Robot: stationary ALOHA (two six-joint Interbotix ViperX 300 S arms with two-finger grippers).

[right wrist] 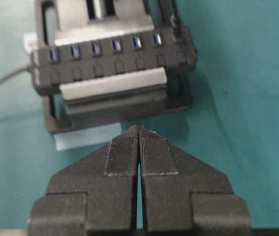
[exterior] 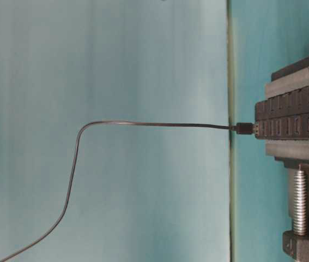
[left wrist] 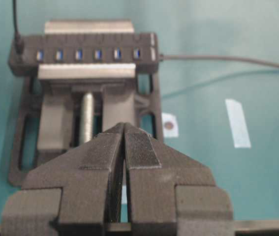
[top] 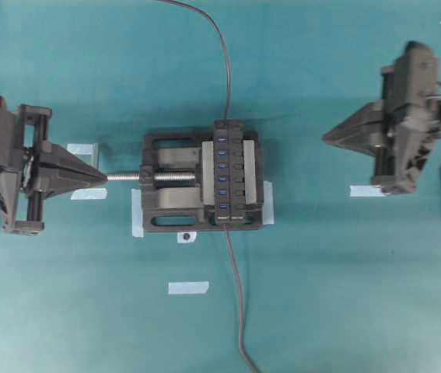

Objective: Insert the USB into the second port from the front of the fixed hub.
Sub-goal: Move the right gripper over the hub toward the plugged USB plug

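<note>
The fixed hub point(top: 229, 172) is a narrow black strip with a row of blue slots, clamped in the middle of the table. The USB point(exterior: 244, 129), a small black plug on a thin dark cable point(top: 222, 47), stands in the slot at the hub's far end point(left wrist: 19, 46). Several blue slots point(left wrist: 87, 54) nearer the front are bare. My left gripper point(top: 99, 177) is shut and empty, left of the vise, its tips point(left wrist: 124, 125) pointing at the screw. My right gripper point(top: 327, 138) is shut and empty too, well right of the hub point(right wrist: 114, 59), tips point(right wrist: 138, 128) short of it.
A black vise point(top: 166, 203) with a silver screw point(top: 127, 177) holds the hub. The hub's thicker grey cord point(top: 239, 311) runs off toward the front edge. Pale tape strips point(top: 187, 287) point(top: 366, 190) point(top: 80, 148) lie on the teal cloth.
</note>
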